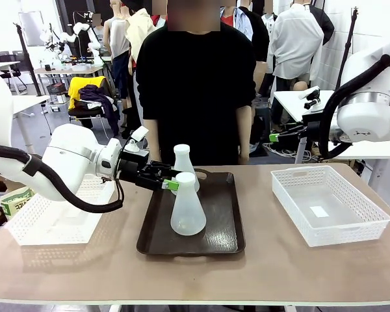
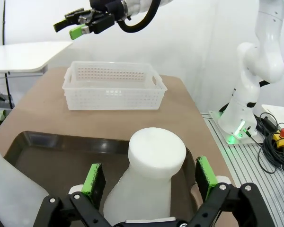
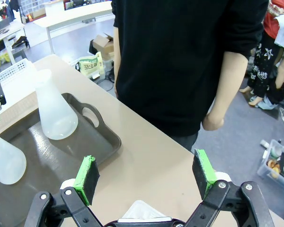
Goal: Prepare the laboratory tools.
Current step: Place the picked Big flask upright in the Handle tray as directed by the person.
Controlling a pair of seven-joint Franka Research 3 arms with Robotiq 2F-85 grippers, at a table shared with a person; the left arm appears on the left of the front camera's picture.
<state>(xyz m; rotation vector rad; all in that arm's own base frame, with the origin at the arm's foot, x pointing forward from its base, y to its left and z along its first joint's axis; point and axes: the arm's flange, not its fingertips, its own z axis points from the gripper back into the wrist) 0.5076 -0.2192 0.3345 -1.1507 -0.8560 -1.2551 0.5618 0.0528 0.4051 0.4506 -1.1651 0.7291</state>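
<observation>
Left wrist view puts the left claw (image 2: 151, 177) spread open around the neck of the near flask (image 2: 149, 179), a green pad (image 2: 93, 179) on either side and a visible gap to the frosted wall on both, so I read it as no longer gripping. From the front, that claw (image 1: 171, 182) sits level with the neck of the same flask (image 1: 187, 207), reaching in from the robot's left.

Both flasks stand upright on the dark brown tray (image 1: 229, 221), wide bases down, narrow necks pointing straight up, long axes vertical. The far flask (image 1: 183, 162) stands just behind the near one, toward the person (image 1: 198, 84) at the far edge of the surface (image 1: 279, 266).

The right claw (image 3: 146, 177) hangs open and empty above the surface near the tray's handle end; in the left wrist view it (image 2: 78, 26) hovers above the right-hand mesh basket (image 2: 113, 85).

Judging by the layout, the task is at or near its end: both flasks have been set on the tray, and both mesh baskets, left (image 1: 52, 218) and right (image 1: 328, 201), hold no flask. Drawing the open claw back from the near neck seems the step in hand, with no flask still to follow.
</observation>
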